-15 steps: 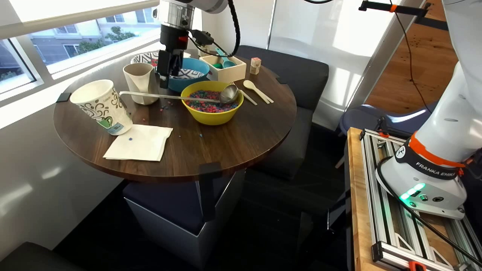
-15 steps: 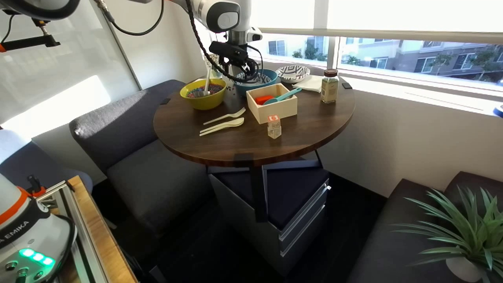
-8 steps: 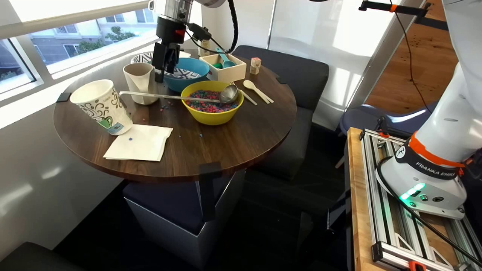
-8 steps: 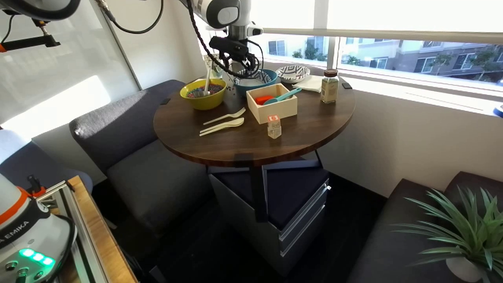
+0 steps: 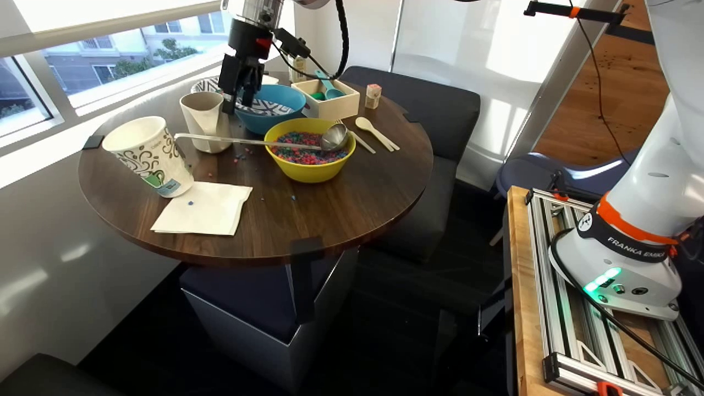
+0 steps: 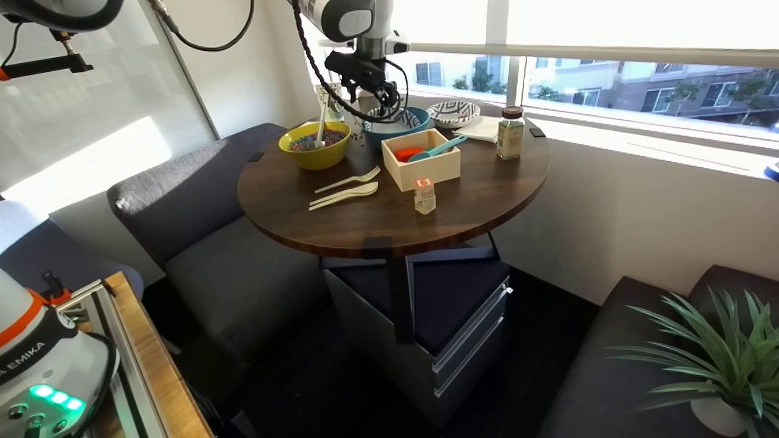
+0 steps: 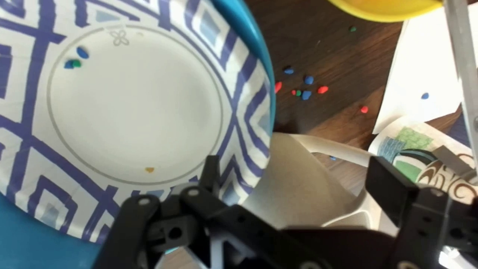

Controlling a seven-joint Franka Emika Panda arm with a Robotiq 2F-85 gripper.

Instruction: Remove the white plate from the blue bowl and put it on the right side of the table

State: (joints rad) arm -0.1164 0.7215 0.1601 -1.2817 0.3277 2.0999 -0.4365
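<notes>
While one plate [image 7: 138, 106] sits in one blue bowl [image 5: 264, 124], gripper [image 7: 293, 175] hangs by the rim, two fingers [image 7: 390, 188] spread wide; one ladle [image 5: 334, 138] in one yellow bowl [image 5: 311, 172].

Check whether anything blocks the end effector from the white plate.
The beige pitcher beside the blue bowl shows between the open jaws of the end effector in the wrist view, so it may obstruct the outer finger. Nothing visible blocks the inner finger, which overlaps the white plate.
</notes>
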